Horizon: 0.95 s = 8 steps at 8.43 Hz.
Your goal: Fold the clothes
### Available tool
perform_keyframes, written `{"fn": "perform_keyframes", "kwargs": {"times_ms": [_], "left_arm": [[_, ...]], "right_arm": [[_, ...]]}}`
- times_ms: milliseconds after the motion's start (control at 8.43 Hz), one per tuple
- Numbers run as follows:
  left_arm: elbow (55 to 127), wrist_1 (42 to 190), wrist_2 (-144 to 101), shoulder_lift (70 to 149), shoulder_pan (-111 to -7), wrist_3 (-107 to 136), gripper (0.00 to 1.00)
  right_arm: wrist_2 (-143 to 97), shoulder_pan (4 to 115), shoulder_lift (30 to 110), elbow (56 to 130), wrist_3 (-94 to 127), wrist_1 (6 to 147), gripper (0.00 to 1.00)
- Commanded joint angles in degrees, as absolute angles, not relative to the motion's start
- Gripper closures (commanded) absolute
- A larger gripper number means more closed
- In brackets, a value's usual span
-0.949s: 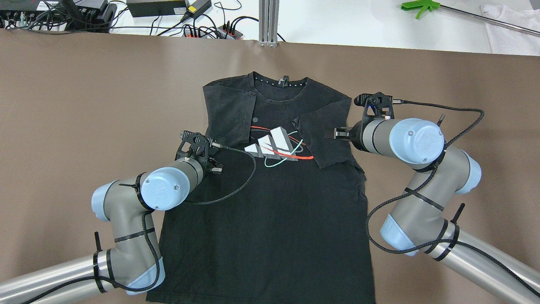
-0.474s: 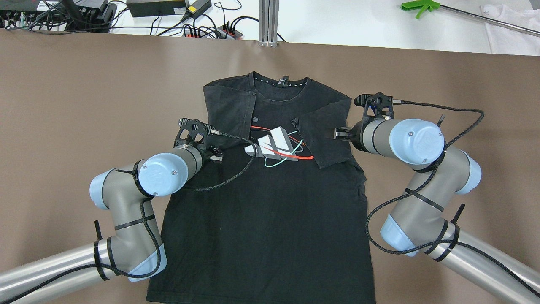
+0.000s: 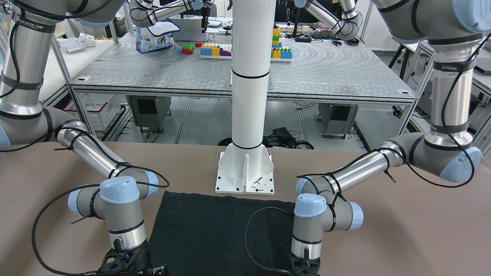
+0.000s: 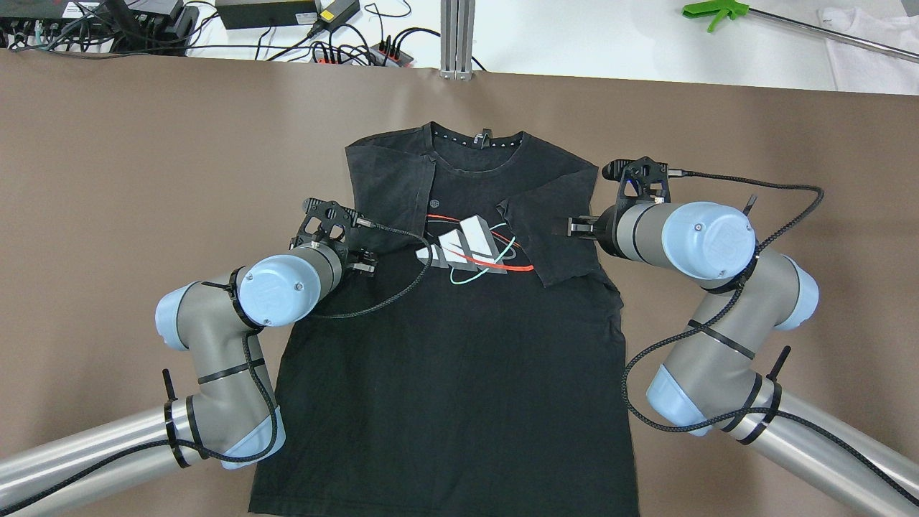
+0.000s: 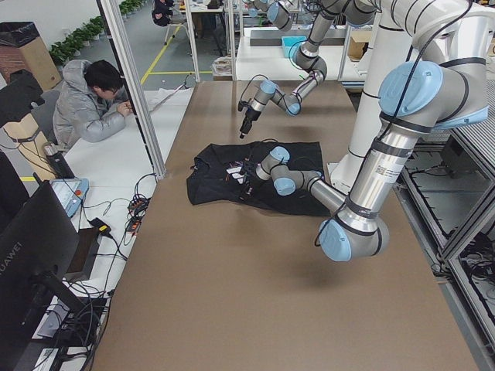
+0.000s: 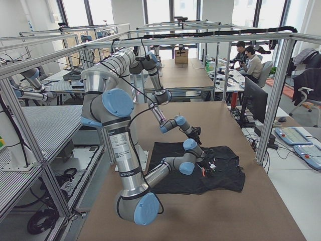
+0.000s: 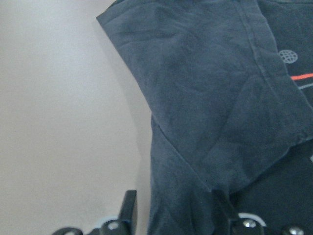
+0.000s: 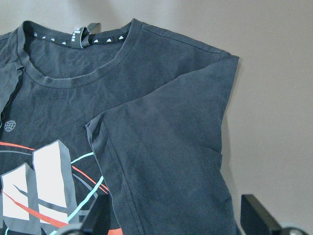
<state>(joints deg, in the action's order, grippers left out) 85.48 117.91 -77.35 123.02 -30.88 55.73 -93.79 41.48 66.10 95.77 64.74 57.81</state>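
A black T-shirt (image 4: 459, 373) is laid flat, front up, on the brown table (image 4: 143, 158), its collar (image 4: 477, 140) turned away from the robot. In the overhead view the whole garment is seen: both sleeves are folded inward over the chest, on either side of a white, red and teal print (image 4: 470, 251). In the front-facing view only the plain lower part and the hem are shown, near a white pedestal (image 3: 249, 96), and both grippers are cut off at the lower edge.

The left gripper (image 4: 365, 260) is held over the shirt's left edge, just below the left-side sleeve (image 7: 210, 98). In its wrist view one finger (image 7: 129, 208) is seen against the table; the other is barely made out against the dark cloth. The jaws are parted and nothing is grasped.

The right gripper (image 4: 571, 227) is held over the right-side sleeve (image 8: 166, 147). The spread is scarcely shown from overhead, but in its wrist view the fingers (image 8: 257, 210) are seen wide apart, released, with the cloth lying beneath them.

Seated people are shown in the side views.
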Motion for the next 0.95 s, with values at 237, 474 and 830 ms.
{"fn": "perform_keyframes", "kwargs": {"times_ms": [237, 474, 830], "left_arm": [[85.1, 117.9, -77.4, 123.2, -30.9, 55.7, 0.93], [85.1, 117.5, -77.3, 123.1, -31.0, 55.8, 1.0], [84.6, 117.2, -77.5, 123.1, -33.0, 55.7, 1.0]], "right_arm": [[-93.8, 41.5, 66.1, 95.6, 64.4, 57.8, 0.06], [-93.8, 41.5, 66.2, 95.6, 64.1, 57.8, 0.06], [-93.8, 41.5, 66.2, 95.6, 64.1, 57.8, 0.06]]}}
